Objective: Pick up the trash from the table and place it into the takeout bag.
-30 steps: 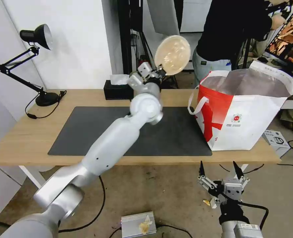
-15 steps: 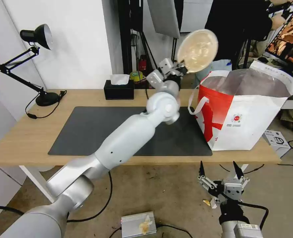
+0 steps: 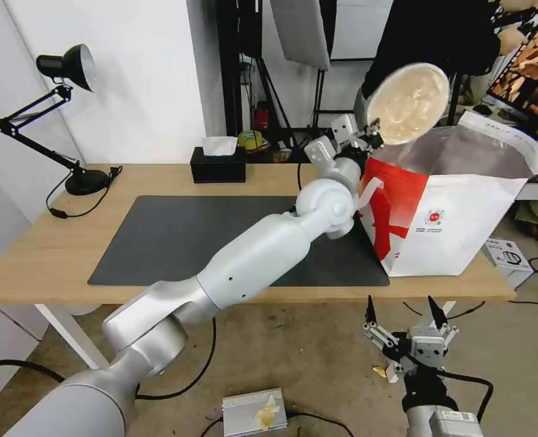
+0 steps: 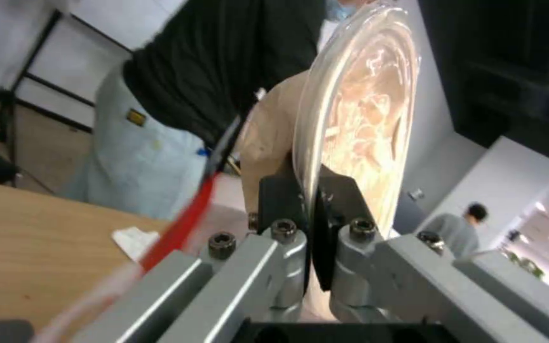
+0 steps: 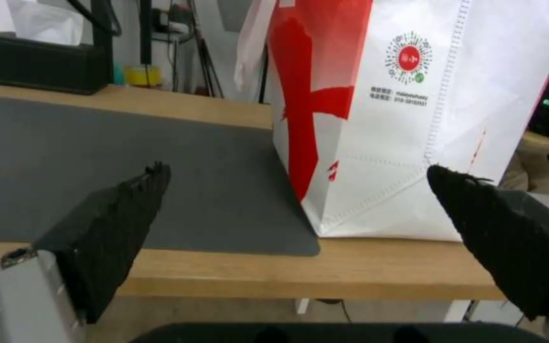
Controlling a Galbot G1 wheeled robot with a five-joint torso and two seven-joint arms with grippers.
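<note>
Beige bowl, white-and-red bag with silver lining, dark grey mat

A black lamp is standing at the tabletop's far left corner, its cord trailing beside the base. A black tissue box is sitting at the back edge, a white tissue poking up. A silver box is lying on the floor.

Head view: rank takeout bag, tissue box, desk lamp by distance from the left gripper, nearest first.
Left gripper, shut on the shallow beige bowl:
1. Takeout bag, right end of the table, just below and beside the gripper.
2. Black tissue box, back edge, mid-table.
3. Black desk lamp, far left end.
</note>
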